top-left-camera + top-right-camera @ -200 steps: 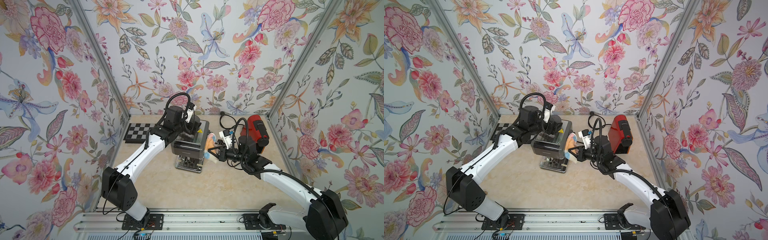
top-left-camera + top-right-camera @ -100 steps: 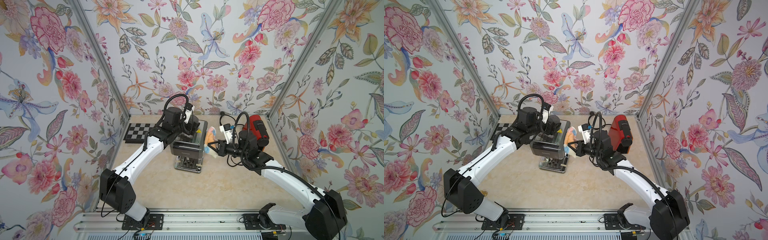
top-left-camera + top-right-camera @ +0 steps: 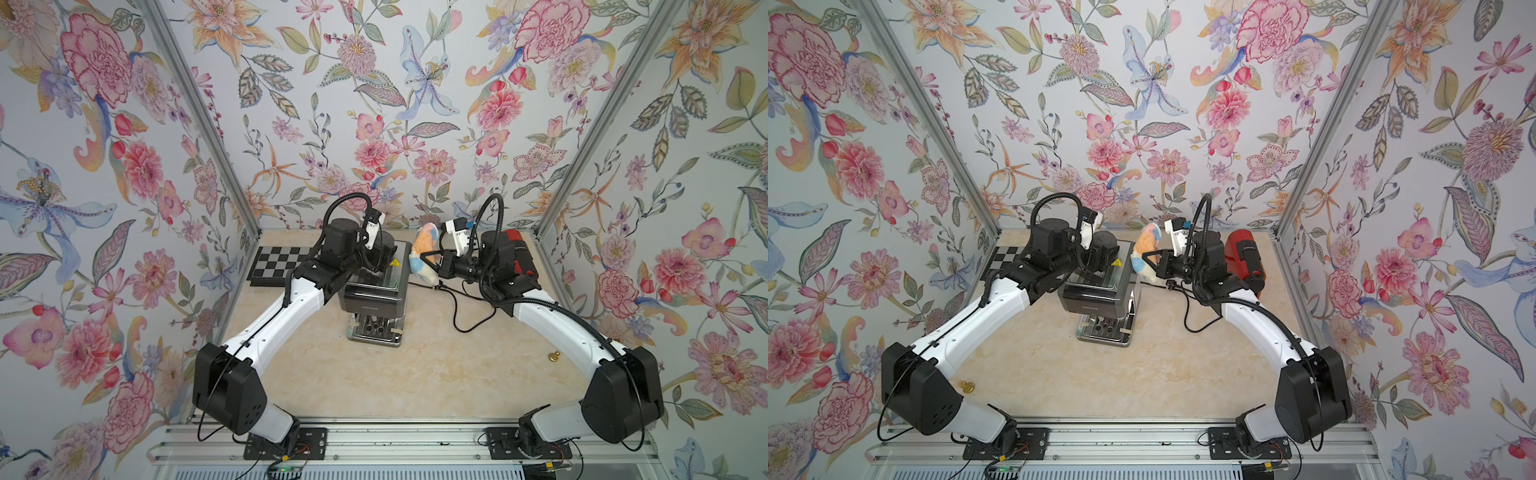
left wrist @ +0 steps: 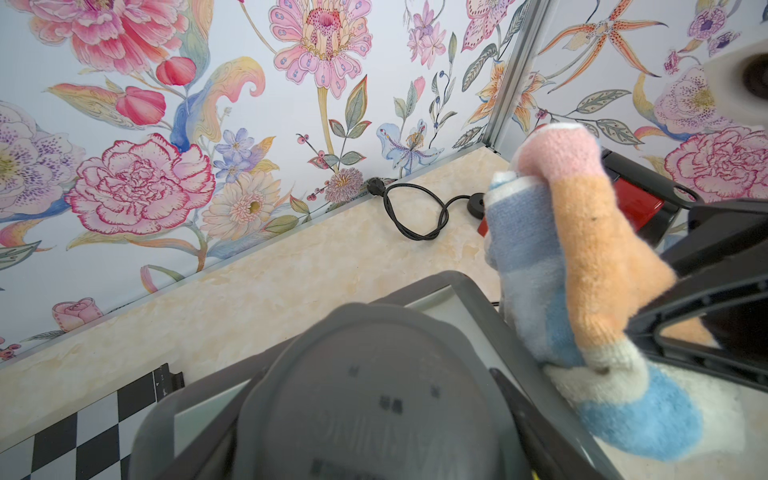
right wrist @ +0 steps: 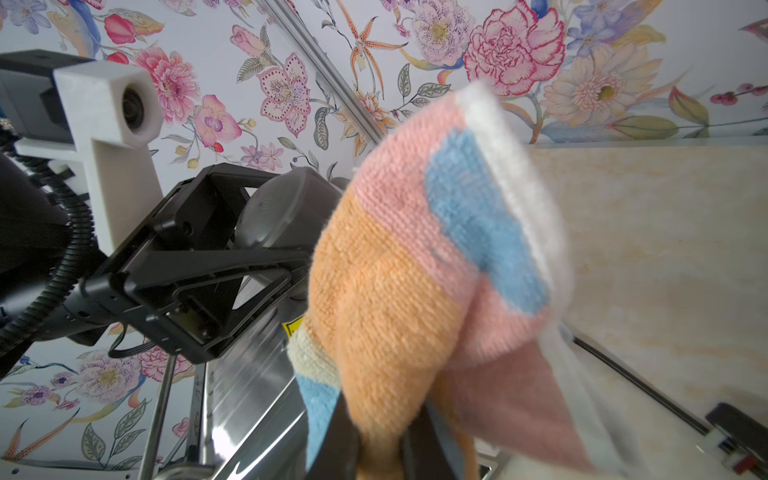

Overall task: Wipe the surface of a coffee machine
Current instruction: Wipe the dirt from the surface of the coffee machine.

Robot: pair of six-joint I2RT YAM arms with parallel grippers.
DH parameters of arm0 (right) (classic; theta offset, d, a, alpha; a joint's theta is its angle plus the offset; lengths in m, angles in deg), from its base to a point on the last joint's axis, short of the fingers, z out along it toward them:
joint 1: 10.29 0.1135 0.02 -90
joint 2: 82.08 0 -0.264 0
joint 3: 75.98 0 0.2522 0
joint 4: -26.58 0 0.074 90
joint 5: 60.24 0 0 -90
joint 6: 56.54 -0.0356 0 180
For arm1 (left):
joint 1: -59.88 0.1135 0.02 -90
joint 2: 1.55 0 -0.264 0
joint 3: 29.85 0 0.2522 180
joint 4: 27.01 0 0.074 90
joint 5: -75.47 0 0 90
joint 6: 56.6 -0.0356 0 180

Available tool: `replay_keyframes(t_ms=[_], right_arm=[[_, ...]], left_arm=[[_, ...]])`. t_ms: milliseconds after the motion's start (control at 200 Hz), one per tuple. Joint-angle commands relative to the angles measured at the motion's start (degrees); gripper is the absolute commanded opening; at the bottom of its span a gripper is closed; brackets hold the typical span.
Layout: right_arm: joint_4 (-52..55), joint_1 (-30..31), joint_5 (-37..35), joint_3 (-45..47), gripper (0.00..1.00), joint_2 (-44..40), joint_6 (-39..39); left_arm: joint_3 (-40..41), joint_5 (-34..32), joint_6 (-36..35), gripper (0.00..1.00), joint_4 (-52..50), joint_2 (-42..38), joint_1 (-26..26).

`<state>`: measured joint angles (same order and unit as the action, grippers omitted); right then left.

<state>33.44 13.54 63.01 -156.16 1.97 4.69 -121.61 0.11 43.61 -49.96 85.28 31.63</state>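
The coffee machine [image 3: 374, 301], silver and dark grey, stands mid-table in both top views, also [image 3: 1096, 301]. My left gripper [image 3: 384, 254] reaches over it from the left. Its jaws sit wide on either side of the machine's round dark lid [image 4: 365, 395], which fills the space between them in the left wrist view. A striped cloth [image 3: 422, 243] in orange, pink, blue and white is bunched against the machine's right side near its back top edge. My right gripper [image 3: 429, 261] is shut on that cloth [image 5: 395, 270], pinching it low down [image 5: 380, 436].
A red appliance [image 3: 519, 253] stands behind my right wrist at the back right. A checkerboard [image 3: 278, 266] lies at the back left. A black cable [image 3: 457, 309] loops on the table right of the machine. A small brass piece [image 3: 553, 355] sits near the right wall.
My right gripper has carried the cloth along the machine's right side, from near the front towards the back wall and upward. The left gripper has stayed on the lid.
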Motion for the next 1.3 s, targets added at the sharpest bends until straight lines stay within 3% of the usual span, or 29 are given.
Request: replay_keyframes(t_ms=[0,240,465,781,1291], right_arm=[[-3.65,-1.71,0.89,-3.45,0.00,2.53,-0.29],[-6.58,-2.99,3.66,-5.36,0.00,8.01,-3.00],[-13.90,-1.63,6.63,-0.93,0.00,14.72,-6.64],[-19.63,1.16,4.75,6.86,0.00,22.55,-7.45],[-12.85,7.22,-0.70,8.43,0.00,27.68,-1.96]], left_arm=[[2.40,2.86,-2.22,0.48,-7.27,-0.90,-0.04],[1.67,0.29,-0.85,0.48,-7.45,0.16,-0.04],[1.60,0.11,0.33,0.48,-6.63,1.01,-0.02],[2.15,0.48,0.59,0.48,-6.15,0.79,0.02],[2.67,-0.13,0.59,0.48,-6.28,0.19,-0.03]])
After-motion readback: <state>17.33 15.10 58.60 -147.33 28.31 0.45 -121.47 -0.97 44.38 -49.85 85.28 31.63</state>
